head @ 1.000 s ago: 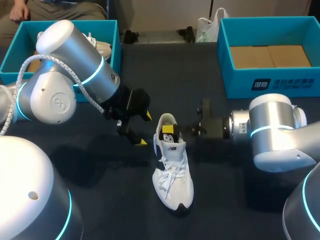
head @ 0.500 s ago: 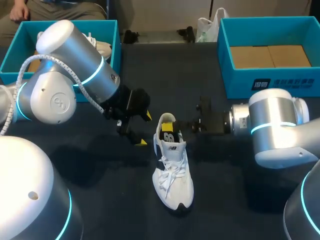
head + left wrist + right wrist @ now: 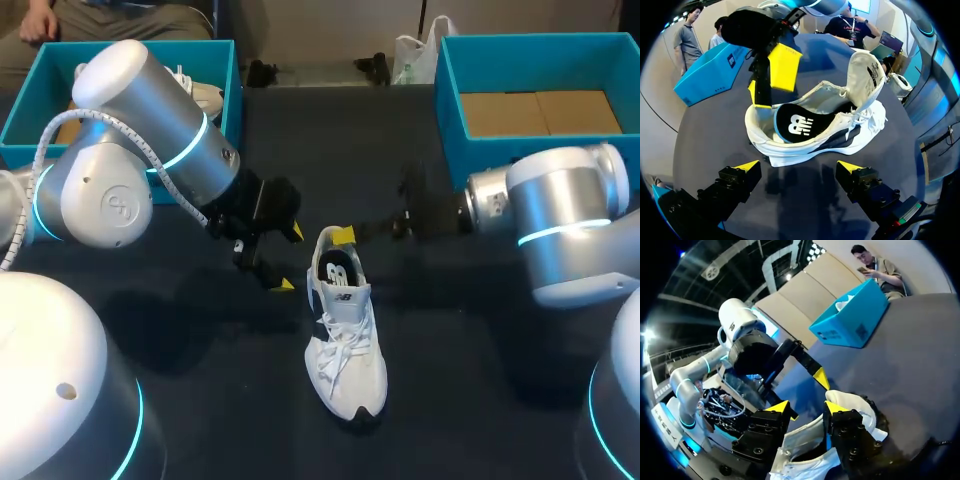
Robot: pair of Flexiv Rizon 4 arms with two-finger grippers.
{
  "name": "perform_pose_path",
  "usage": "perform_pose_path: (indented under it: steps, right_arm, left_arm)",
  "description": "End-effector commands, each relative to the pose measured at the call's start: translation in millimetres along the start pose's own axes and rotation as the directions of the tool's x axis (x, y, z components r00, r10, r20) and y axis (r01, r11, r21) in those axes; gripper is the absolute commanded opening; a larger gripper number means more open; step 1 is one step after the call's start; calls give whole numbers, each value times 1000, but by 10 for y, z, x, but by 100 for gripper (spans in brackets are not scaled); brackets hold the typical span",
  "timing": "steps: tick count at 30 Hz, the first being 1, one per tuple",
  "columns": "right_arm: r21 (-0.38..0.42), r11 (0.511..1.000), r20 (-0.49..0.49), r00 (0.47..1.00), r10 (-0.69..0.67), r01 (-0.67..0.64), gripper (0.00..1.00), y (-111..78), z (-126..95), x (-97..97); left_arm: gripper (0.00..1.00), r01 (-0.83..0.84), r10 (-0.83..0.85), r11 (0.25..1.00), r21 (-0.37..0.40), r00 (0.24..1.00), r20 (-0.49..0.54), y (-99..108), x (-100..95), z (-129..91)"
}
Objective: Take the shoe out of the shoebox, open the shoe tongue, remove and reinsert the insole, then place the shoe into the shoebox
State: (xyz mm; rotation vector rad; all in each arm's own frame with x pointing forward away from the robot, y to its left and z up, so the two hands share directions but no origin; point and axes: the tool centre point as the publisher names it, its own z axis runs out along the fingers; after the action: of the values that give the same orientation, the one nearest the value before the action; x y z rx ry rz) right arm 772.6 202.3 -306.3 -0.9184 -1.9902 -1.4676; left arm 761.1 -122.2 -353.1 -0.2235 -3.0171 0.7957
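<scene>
A white sneaker [image 3: 345, 335] lies in the middle of the dark table, heel toward the back and tongue [image 3: 865, 75] folded up. A black insole [image 3: 799, 122] with a white logo lies inside it. My left gripper [image 3: 288, 258] stands open just left of the heel; in the left wrist view the heel sits ahead of its spread fingers [image 3: 799, 166]. My right gripper [image 3: 807, 407] hovers just above the heel rim, open, nothing between its fingers [image 3: 780, 406]. One of its yellow tips [image 3: 345, 235] shows over the heel.
A blue shoebox [image 3: 235, 80] at the back left holds another white shoe [image 3: 205, 97]. A second blue shoebox [image 3: 520, 165] at the back right shows only its cardboard bottom. My left arm's bulky links [image 3: 150, 130] cover the table's left side.
My right gripper has opened and lifted out of the shoe's heel opening, drawing back up and to the right. The insole now shows in the shoe. The left arm has not moved.
</scene>
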Motion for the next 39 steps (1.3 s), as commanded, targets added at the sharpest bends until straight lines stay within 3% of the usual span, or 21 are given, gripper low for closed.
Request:
perform_pose_path:
  steps: [1,3,16,21,26,28,30,32,35,39]
  right_arm:
    - [186,982,18,1000,16,-20,43,81,-162,60]
    - [221,975,31,999,26,-33,44,115,-203,60]
    - [390,912,123,989,83,-125,43,411,-437,28]
    - [445,873,211,971,113,-198,44,575,-515,20]
    - [438,861,348,932,105,-260,42,725,-556,34]
    - [431,857,402,910,98,-282,37,766,-546,54]
    - [415,857,455,885,94,-305,23,798,-531,69]
    - [398,862,487,869,92,-314,17,817,-507,98]
    - [362,872,535,840,94,-328,0,822,-479,145]
    - [308,895,580,809,93,-323,0,812,-416,254]
  left_arm:
    - [100,0,0,1000,0,1000,2,5,10,1]
    - [100,0,0,1000,0,1000,2,5,10,1]
    - [100,21,-20,997,-76,1000,14,287,-257,-544]
    - [100,64,-61,993,-102,998,35,443,-384,-764]
    - [100,106,-101,987,-121,994,46,623,-545,-982]
    - [100,114,-109,985,-132,993,45,691,-612,-1066]
    - [100,114,-109,983,-143,993,45,744,-669,-1156]
    - [100,124,-117,979,-159,992,51,799,-746,-1252]
    - [100,142,-134,976,-165,989,58,875,-867,-1400]
    - [100,163,-154,975,-152,986,68,1027,-1088,-1679]
